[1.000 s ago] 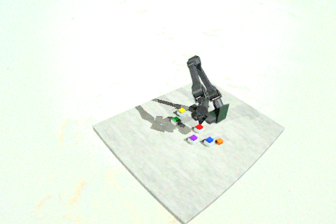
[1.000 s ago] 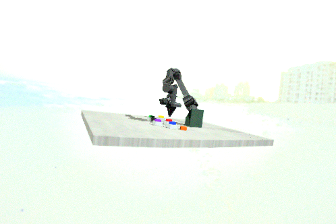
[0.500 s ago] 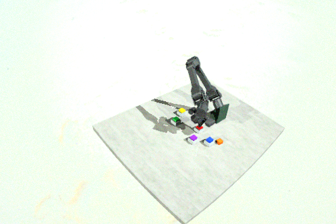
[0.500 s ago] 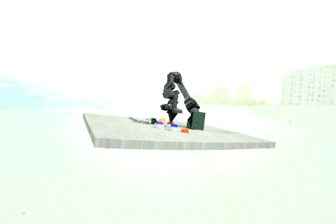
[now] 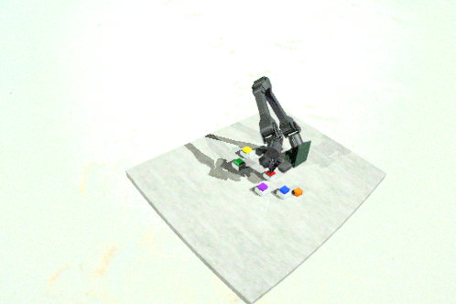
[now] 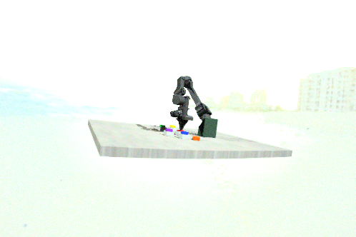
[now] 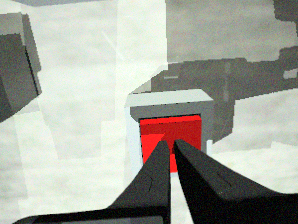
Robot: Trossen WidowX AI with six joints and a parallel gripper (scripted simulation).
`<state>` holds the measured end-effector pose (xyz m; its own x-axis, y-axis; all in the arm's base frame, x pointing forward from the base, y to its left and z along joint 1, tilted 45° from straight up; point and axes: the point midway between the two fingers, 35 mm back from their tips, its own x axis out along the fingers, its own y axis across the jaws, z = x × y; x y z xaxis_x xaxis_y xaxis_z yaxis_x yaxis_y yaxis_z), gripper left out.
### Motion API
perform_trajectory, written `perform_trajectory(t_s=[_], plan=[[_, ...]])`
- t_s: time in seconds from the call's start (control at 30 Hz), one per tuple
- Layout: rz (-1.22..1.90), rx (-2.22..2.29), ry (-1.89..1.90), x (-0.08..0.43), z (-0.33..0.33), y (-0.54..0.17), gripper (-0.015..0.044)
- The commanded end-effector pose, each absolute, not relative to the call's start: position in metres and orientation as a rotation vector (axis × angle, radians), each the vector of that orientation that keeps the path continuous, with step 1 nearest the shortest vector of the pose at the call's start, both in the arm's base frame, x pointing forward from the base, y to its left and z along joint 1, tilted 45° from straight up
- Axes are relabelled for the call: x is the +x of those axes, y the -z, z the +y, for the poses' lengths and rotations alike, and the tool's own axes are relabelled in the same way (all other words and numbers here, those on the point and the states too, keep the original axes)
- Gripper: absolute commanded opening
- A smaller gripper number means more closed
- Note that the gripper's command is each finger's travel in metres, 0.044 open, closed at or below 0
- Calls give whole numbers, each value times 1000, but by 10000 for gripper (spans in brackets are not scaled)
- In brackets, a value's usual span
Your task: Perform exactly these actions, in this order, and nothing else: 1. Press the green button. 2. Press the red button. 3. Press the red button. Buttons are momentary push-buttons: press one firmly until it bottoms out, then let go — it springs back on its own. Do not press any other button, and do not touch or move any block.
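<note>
Now hand point(image 7: 170, 145) closed and holding nothing, fingertips down on red button point(image 7: 170, 135), purple button point(image 5: 262, 187) nearby

Grey slab point(image 5: 238, 236); five buttons, orange block point(image 5: 298, 191)

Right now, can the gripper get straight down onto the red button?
Probably yes. The shut gripper hangs right over the red button, its fingertips over the cap's near half, with nothing between them. The purple button and orange block sit off to the side.

5 btns point(image 5: 247, 151), 1 orange block point(image 5: 298, 191).
</note>
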<state>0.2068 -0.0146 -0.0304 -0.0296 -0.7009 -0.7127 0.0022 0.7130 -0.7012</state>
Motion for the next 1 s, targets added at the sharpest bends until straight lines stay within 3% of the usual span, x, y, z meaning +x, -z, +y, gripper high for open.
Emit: perform_trajectory(t_s=[0.0,0.2,0.97], plan=[[1512,-608,619,206,-15,30,20],[1513,-607,618,207,9,6,20],[1512,-607,618,207,-11,27,20]])
